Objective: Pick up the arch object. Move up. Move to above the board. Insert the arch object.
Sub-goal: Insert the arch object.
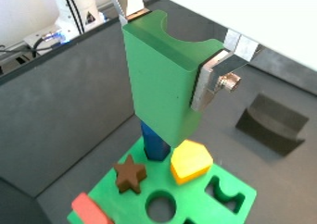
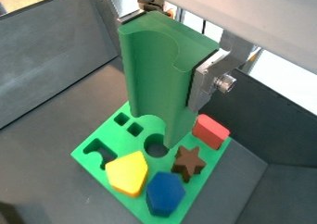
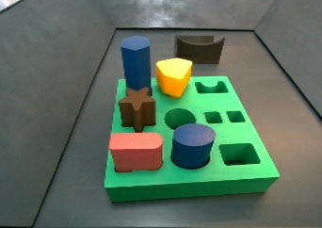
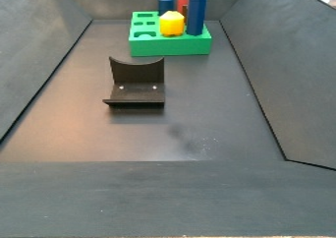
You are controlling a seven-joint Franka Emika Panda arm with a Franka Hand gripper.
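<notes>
In a wrist view the tall, narrow green rectangular arch object (image 1: 165, 75) hangs upright in the gripper (image 1: 186, 75), with one flat silver finger (image 1: 210, 80) pressed against its side face; the jaws are clamped on it, the far finger hidden behind the block. Below it lies the large flat bright-green board (image 1: 235, 205) with shaped holes, so the block is held high, presumably to clear the pieces already seated: a blue hexagonal prism (image 1: 155, 143), a yellow pentagonal block (image 1: 190, 160), a dark brown star (image 1: 130, 174) and a pink-red block (image 1: 87, 209). A dark L-shaped fixture (image 1: 272, 123) stands on the grey floor well apart from the board. In the wrist view from the opposite side the arch object (image 2: 158, 75) again hangs over the board (image 2: 93, 152), near its open round hole (image 2: 155, 146), which suggests the move-above step is about finished and lowering remains. A side view shows the board (image 3: 189, 187) with a blue cylinder (image 3: 193, 145) and several holes free, but neither gripper nor arch object, both being above the picture. In the side view from farther off, the board (image 4: 171, 47) sits at the far end, the fixture (image 4: 136, 83) nearer.
</notes>
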